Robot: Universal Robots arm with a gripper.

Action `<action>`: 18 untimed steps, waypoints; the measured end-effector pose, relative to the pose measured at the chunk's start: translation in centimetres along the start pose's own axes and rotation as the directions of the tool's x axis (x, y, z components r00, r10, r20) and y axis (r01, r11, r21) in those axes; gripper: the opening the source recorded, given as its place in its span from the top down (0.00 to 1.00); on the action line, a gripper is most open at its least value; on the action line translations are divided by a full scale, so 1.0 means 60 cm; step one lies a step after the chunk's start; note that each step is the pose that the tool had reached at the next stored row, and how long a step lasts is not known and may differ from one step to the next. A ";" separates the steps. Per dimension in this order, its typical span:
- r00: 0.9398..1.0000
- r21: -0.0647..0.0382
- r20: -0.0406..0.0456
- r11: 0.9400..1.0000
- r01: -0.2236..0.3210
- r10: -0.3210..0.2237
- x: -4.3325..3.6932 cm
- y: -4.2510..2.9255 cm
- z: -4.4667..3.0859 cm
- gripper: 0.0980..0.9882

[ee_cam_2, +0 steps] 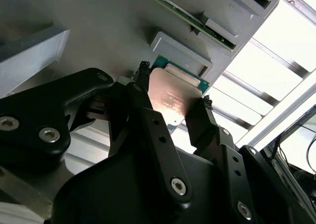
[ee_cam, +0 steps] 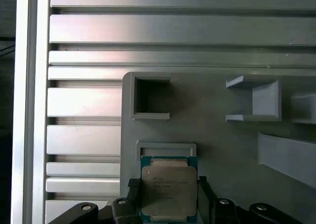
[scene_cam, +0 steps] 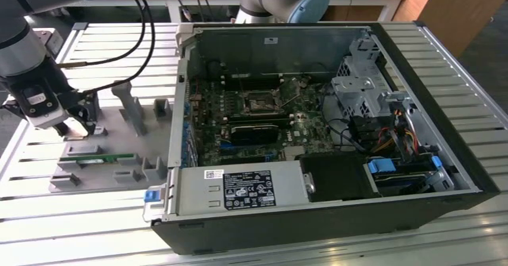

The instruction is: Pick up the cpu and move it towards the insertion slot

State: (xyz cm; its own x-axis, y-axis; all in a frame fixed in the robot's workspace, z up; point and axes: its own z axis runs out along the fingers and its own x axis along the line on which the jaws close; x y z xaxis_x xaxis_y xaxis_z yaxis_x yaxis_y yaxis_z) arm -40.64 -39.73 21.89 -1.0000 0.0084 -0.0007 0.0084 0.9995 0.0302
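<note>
The claw point(ee_cam_2: 175, 85) is closed on the cpu point(ee_cam_2: 170, 98): in both wrist views its two fingers point(ee_cam: 132, 197) press against opposite edges of the chip. The cpu lies between them, right at its grey pocket on the tray point(scene_cam: 119, 165); whether it has left the pocket, I cannot tell. So the grasp looks made, while the carry is left. The slot point(scene_cam: 258, 103) lies well apart from the claw, inside the open case point(scene_cam: 317, 218) on the desk point(scene_cam: 47, 218), on the far side of the tray.
</note>
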 end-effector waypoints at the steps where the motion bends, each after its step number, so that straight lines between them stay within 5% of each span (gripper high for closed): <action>1: 1.000 0.000 0.000 1.000 0.000 0.000 0.000 0.000 -0.001 0.50; 18: 1.000 0.000 0.000 1.000 0.000 0.000 0.000 0.000 -0.014 0.50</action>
State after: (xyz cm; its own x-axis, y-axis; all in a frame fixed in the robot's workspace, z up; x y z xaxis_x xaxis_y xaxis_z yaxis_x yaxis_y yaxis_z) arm -40.64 -39.73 22.73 -1.0000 0.0084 -0.0007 0.0084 0.9995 0.0302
